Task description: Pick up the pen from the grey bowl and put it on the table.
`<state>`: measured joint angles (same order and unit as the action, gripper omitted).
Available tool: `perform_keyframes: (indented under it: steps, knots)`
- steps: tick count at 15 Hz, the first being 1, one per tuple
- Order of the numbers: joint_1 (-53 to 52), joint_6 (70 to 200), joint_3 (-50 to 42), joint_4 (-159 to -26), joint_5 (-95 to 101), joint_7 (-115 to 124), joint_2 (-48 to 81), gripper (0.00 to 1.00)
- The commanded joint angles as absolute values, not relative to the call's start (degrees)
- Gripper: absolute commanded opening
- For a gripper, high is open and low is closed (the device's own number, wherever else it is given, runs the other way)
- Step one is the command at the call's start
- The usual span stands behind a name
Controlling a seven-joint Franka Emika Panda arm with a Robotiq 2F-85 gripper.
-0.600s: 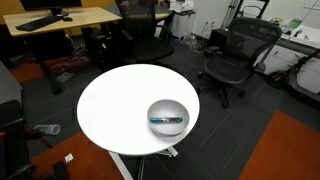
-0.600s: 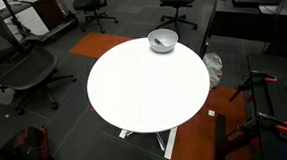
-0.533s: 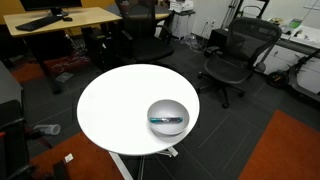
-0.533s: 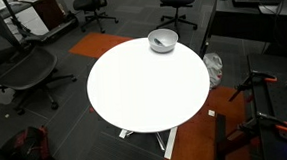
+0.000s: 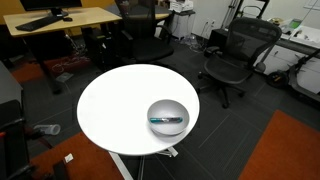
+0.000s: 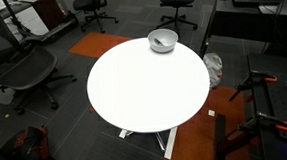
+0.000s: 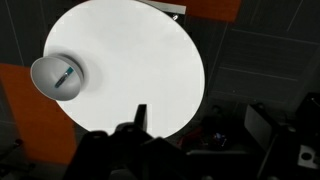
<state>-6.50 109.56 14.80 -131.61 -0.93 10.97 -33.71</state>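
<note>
The grey bowl (image 5: 168, 116) sits near the edge of the round white table (image 5: 115, 100) and shows in both exterior views (image 6: 162, 41). The pen (image 5: 166, 120), dark with a teal section, lies inside the bowl. In the wrist view the bowl (image 7: 52, 88) is at the far left of the table (image 7: 130, 55), with the pen (image 7: 66, 76) in it. My gripper (image 7: 198, 128) shows only in the wrist view, dark at the bottom, high above and off the table's edge, far from the bowl. One finger stands just left of centre; the jaws look open and empty.
Black office chairs (image 5: 236, 55) (image 6: 21, 67) stand around the table. A wooden desk (image 5: 60, 20) is at the back. A black stand with orange clamps (image 6: 260, 93) is beside the table. The floor is dark carpet with orange patches (image 5: 290, 150).
</note>
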Motion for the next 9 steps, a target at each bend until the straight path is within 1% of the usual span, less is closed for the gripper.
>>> perform_keyframes:
  steps: [1,9]
  knots:
    - [-6.06,110.69,13.06,-130.87,-0.39,12.13,-33.64,1.00]
    - [-1.36,115.57,6.92,-129.12,-1.14,14.33,-32.35,1.00]
